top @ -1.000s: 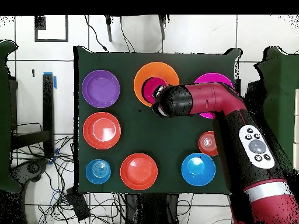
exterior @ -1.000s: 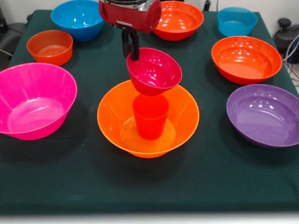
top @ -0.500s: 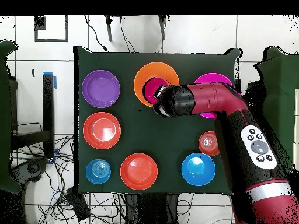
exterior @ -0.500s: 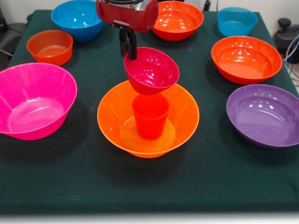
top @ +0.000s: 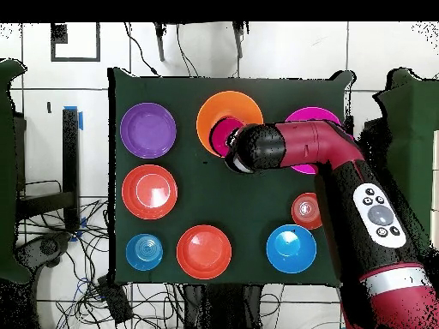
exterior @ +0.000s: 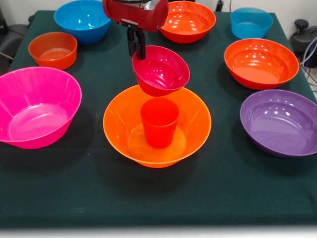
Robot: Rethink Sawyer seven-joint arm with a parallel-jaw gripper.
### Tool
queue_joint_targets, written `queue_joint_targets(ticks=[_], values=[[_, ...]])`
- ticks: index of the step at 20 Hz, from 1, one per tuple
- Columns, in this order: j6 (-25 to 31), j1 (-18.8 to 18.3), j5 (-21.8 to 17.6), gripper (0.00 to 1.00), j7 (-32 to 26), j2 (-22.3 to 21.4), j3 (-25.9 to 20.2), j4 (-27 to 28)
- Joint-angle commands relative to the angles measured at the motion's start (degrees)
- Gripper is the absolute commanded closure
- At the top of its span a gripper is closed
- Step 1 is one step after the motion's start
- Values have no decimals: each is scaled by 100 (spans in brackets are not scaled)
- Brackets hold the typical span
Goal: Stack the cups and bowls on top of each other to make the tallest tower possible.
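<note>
Surface: the table (exterior: pixel 59 198) is being covered by dark green cloth; tiled floor and cables are being shown around it overhead.
Open room: the near cloth strip is lying bare.
End effector (exterior: pixel 136 45): it is being clamped on the rim of the small magenta bowl (exterior: pixel 161 70), tilted, held above the cup (exterior: pixel 159 122).
Tower: the cup is standing inside the yellow-orange bowl (exterior: pixel 119 124).
Views: the cup is being shown in front only; overhead the held bowl is covering it.
</note>
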State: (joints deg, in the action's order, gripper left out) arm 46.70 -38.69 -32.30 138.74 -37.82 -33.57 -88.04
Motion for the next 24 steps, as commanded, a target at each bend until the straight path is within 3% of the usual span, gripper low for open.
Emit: queue_joint_targets(ticks=[1,10,24], values=[[569,88,-152,100,-1667,94,-256,377],[633,76,-230,100,-1886,338,-312,710],[789,322,-350,100,-1739,332,-159,885]])
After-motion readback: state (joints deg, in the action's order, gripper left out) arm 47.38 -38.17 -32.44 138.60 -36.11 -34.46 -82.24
